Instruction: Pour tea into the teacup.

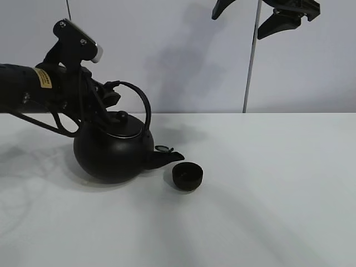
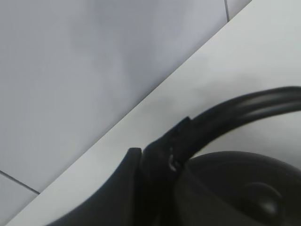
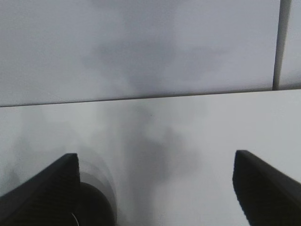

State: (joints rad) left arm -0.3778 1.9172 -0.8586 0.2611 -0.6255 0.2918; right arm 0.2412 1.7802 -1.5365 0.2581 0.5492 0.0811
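Note:
The big round black kettle [image 1: 114, 151] rests on the white table [image 1: 267, 217], tipped to the right. Its spout [image 1: 163, 159] points at the teacup [image 1: 187, 176] and stops just short of the rim. The teacup is a small matte black bowl, upright, right of the kettle. My left gripper [image 1: 109, 93] is shut on the kettle's arched handle [image 1: 143, 103]. The left wrist view shows a finger [image 2: 141, 181] clamped on the handle [image 2: 244, 106] above the lid [image 2: 244, 193]. My right gripper [image 1: 258, 15] hangs high at the back right, open and empty, with its jaws wide apart [image 3: 155, 188].
A grey wall runs behind the table's far edge [image 1: 250, 113]. A thin vertical seam [image 1: 251, 61] runs down the wall at the right. My left arm [image 1: 33, 83] reaches in from the left. A dark, blurred shape [image 3: 96, 207] shows beside the right gripper's one finger.

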